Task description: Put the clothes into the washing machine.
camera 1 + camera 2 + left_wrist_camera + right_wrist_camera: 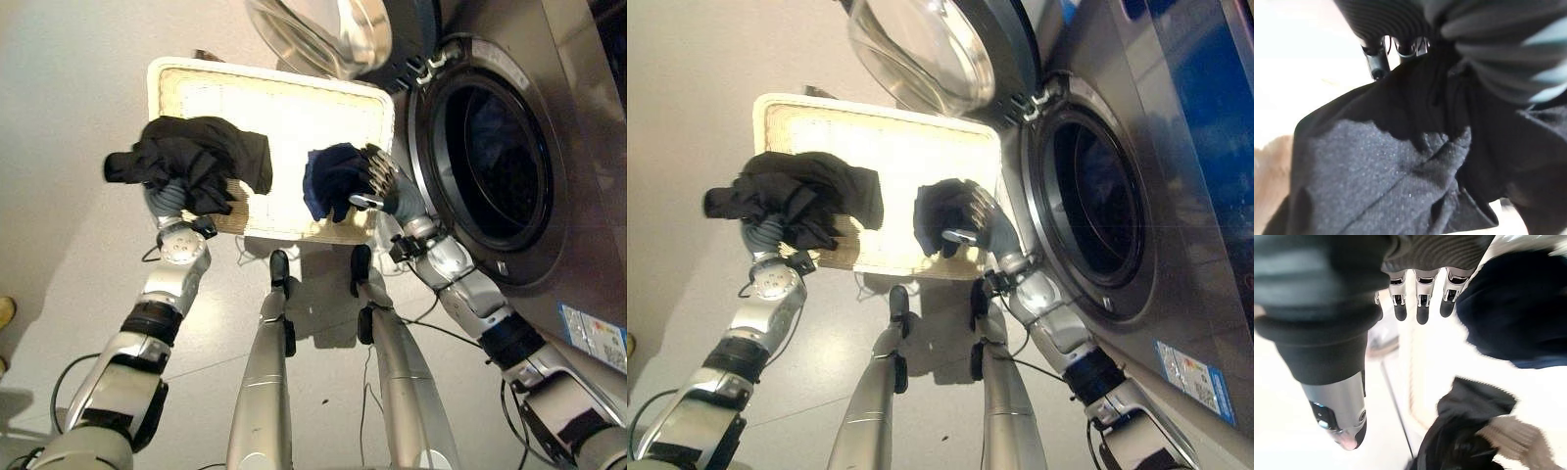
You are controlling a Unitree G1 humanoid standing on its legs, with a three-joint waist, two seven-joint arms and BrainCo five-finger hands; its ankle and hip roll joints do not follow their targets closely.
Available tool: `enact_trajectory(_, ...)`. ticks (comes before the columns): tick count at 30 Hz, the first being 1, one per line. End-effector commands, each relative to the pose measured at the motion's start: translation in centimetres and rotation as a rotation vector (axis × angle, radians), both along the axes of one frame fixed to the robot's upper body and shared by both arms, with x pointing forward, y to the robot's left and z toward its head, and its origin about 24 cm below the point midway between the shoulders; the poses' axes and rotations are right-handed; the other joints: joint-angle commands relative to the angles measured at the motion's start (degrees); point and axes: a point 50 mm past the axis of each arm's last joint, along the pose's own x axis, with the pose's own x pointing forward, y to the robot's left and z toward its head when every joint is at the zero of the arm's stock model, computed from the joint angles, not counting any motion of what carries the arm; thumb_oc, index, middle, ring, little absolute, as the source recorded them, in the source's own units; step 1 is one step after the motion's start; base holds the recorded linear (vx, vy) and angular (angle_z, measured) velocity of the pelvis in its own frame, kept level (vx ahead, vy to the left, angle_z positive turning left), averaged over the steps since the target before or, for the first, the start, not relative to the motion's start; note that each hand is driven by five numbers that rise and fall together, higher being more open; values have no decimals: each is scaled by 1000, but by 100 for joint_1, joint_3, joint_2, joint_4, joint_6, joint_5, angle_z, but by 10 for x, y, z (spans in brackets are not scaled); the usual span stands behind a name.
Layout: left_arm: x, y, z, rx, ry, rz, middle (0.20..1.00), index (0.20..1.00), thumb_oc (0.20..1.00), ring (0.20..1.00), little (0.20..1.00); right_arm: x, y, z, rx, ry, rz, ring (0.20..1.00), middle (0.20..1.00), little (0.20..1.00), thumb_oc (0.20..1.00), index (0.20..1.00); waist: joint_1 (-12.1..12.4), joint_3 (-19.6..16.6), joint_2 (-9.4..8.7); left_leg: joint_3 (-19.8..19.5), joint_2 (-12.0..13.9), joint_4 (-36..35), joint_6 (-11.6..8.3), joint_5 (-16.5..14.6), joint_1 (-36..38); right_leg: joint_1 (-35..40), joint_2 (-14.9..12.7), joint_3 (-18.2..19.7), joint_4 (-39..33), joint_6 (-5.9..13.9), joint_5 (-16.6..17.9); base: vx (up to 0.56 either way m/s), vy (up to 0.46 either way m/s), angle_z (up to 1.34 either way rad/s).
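My left hand (pixel 168 199) is shut on a bunched black garment (pixel 196 157), held over the left edge of the white laundry basket (pixel 294 108); in the left wrist view the black garment (pixel 1400 171) covers the fingers. A dark navy cloth (pixel 331 178) lies at the basket's right side. My right hand (pixel 384 184) is against the navy cloth, close to the washing machine's round drum opening (pixel 495 166). In the right wrist view its fingers (pixel 1421 308) are relaxed with nothing between them and the thumb, and the navy cloth (pixel 1513 308) lies beside them.
The washing machine's grey front (pixel 578 235) fills the right side. Its glass door (pixel 323 34) is swung open beyond the basket's far edge. Something dark shows inside the drum. Pale floor (pixel 69 117) spreads to the left of the basket.
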Motion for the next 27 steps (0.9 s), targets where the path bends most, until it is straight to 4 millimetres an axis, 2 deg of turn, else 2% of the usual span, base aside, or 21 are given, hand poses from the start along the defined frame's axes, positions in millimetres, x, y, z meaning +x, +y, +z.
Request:
enact_trajectory(1,-10,-25,57,219,-264,-273,200,200,200,200,200,-9,9,8,-130,-91,21,1000,1000,1000,1000,1000,16,73,161,451,-532,-221,255,-140,190,378,340,-112,41,262,-638,-51,2,7)
enact_trajectory(3,-15,-37,59,280,-277,-378,200,200,200,200,200,-5,12,12,-198,-120,8,1000,1000,1000,1000,1000,86,73,200,428,-561,-258,269,-141,251,433,301,-160,3,276,-618,-38,4,7)
enact_trajectory(4,-15,-37,59,280,-277,-378,200,200,200,200,200,-5,12,12,-198,-120,8,1000,1000,1000,1000,1000,86,73,200,428,-561,-258,269,-141,251,433,301,-160,3,276,-618,-46,9,7)
enact_trajectory(5,-22,-48,63,346,-281,-492,200,200,200,200,200,-2,14,15,-277,-140,11,1000,1000,1000,1000,1000,147,73,244,411,-590,-293,286,-145,321,507,256,-209,-43,293,-602,-37,12,5)
enact_trajectory(8,-27,-57,64,399,-270,-583,200,200,200,200,200,-2,14,17,-311,-140,27,1000,1000,1000,1000,1000,190,73,280,407,-611,-343,306,-137,394,581,224,-245,-95,306,-586,-35,14,5)
enact_trajectory(9,-32,-64,64,452,-253,-666,200,200,200,200,200,-2,15,19,-340,-147,46,1000,1000,1000,1000,1000,222,73,318,404,-629,-369,316,-132,443,636,182,-283,-128,324,-571,-37,16,4)
enact_trajectory(13,-43,-81,65,512,-204,-850,200,200,200,200,200,-6,16,21,-415,-166,86,1000,1000,1000,1000,1000,242,73,386,404,-666,-417,341,-124,519,721,110,-331,-201,370,-527,-40,20,2)
enact_trajectory(18,-55,-102,63,560,-129,-1084,200,200,200,200,200,-8,21,15,-493,-104,174,1000,1000,1000,1000,1000,218,73,413,449,-665,-561,370,-88,635,806,39,-359,-359,443,-414,-37,13,6)
enact_trajectory(22,-60,-113,62,558,-103,-1187,200,200,200,200,200,-6,23,15,-493,-103,176,1000,1000,1000,1000,1000,213,73,413,512,-643,-632,387,-74,681,824,20,-394,-424,474,-357,-19,11,3)
enact_trajectory(27,-65,-124,58,552,-72,-1271,200,200,200,200,200,-6,28,7,-383,3,251,1000,1000,1000,1000,1000,200,73,412,547,-655,-673,416,-78,732,864,3,-399,-535,496,-272,-13,10,-1)
